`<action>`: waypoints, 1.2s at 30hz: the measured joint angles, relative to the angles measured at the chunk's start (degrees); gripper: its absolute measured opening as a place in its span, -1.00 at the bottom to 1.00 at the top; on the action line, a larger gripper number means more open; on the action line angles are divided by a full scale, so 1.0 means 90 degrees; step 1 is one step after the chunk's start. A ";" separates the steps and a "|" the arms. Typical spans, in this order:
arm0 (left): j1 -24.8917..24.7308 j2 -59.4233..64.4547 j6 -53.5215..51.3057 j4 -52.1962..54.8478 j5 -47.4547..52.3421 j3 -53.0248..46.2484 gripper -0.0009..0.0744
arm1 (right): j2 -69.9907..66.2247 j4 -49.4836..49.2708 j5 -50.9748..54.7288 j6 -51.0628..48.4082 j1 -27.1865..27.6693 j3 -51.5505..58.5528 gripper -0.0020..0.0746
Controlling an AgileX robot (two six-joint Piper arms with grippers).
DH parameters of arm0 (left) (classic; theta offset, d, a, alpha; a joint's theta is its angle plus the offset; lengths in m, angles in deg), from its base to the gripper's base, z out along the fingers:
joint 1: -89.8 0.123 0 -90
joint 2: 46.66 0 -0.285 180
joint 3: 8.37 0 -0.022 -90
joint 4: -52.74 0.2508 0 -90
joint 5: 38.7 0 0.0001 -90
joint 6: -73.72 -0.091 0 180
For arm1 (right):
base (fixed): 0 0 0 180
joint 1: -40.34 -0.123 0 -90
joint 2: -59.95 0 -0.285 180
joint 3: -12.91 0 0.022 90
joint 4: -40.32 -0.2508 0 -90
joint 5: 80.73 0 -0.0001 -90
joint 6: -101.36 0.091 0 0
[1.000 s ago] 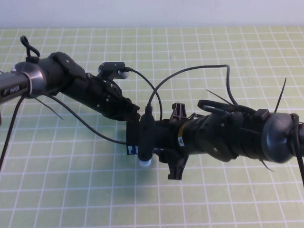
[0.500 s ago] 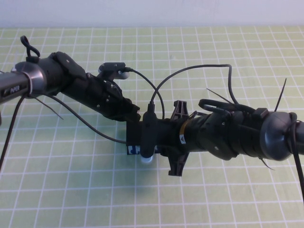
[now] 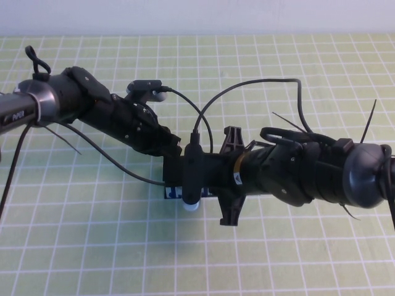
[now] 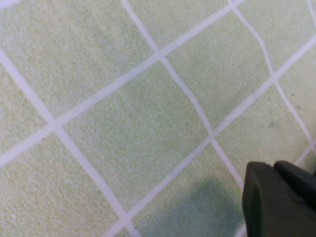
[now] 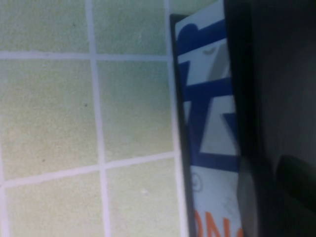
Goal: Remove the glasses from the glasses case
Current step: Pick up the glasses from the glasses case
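The glasses case lies at the table's middle, almost wholly hidden under both arms; only a bit of its blue and white front strip shows. The right wrist view shows that strip close up in blue, white and orange, with the black lid beside it. My right gripper reaches in from the right and sits at the case's lid edge. My left gripper comes from the left to the case's far side; its dark tip hovers just over the mat. The glasses are hidden.
A green mat with a white grid covers the table. Black cables loop above the arms. A pale wall runs along the far edge.
The right arm has shifted very slightly to the right. The left arm has not moved.
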 joint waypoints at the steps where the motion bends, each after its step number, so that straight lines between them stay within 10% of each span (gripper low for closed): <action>1: 0.0000 0.0000 0.0000 0.0000 0.0000 0.0000 -0.99 | 0.0034 0.0000 0.0012 0.0000 0.0000 0.0000 -0.87; 14: 0.0641 -0.1665 -0.0282 -0.0161 0.0261 -0.0178 -0.99 | 0.0328 0.0000 0.0037 0.0431 0.0000 0.0000 -0.94; 25: 0.1155 -0.2558 -0.6330 -0.4153 0.0764 -0.3235 -0.99 | 0.0463 0.0000 0.0087 0.0505 0.0000 0.0000 -0.95; 36: 0.1155 -0.1678 -0.7648 -0.4245 0.1289 -0.3738 -0.99 | 0.0463 0.0000 0.0087 0.0520 0.0000 0.0000 -0.95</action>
